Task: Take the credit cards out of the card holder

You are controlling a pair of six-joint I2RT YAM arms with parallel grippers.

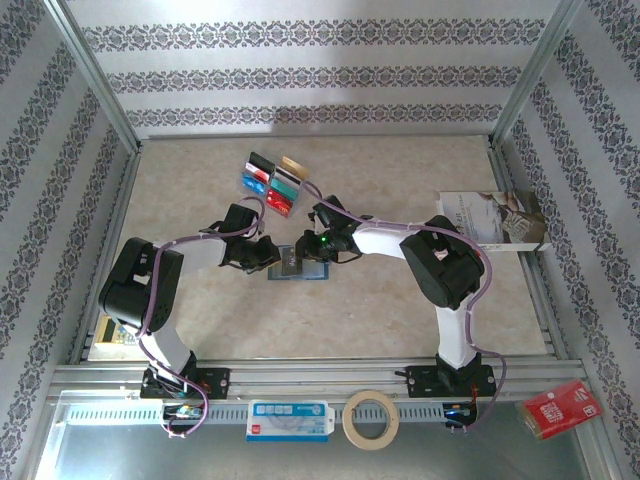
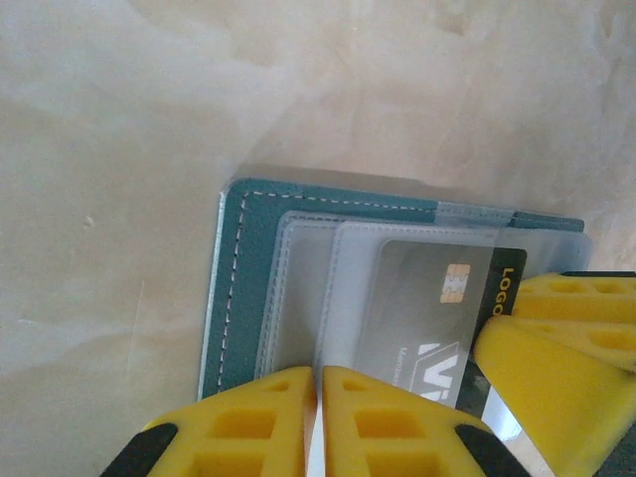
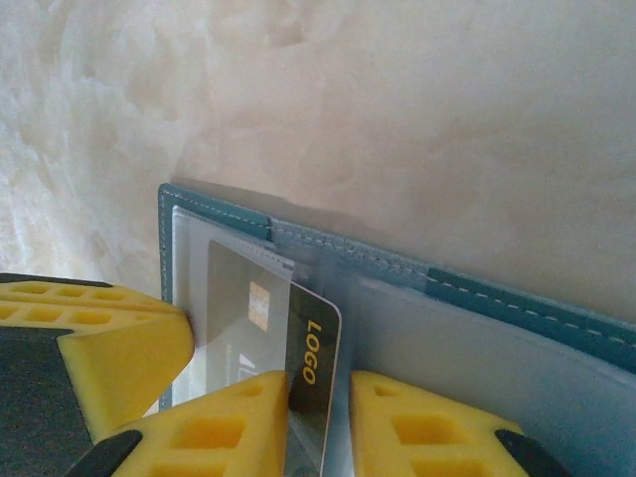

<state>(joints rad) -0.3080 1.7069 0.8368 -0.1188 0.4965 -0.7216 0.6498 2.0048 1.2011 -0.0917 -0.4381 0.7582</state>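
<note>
As my left gripper [image 2: 318,386] pinches the open card holder [image 2: 237,298] flat on the tabletop [image 2: 119,149], my right gripper [image 3: 320,393], jaws narrowly apart, straddles the half-out black card [image 3: 310,363]. I should close, then draw it straight along its sleeve [image 3: 229,298].

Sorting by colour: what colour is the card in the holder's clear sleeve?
Black card, gold lettering; right wrist view.
</note>
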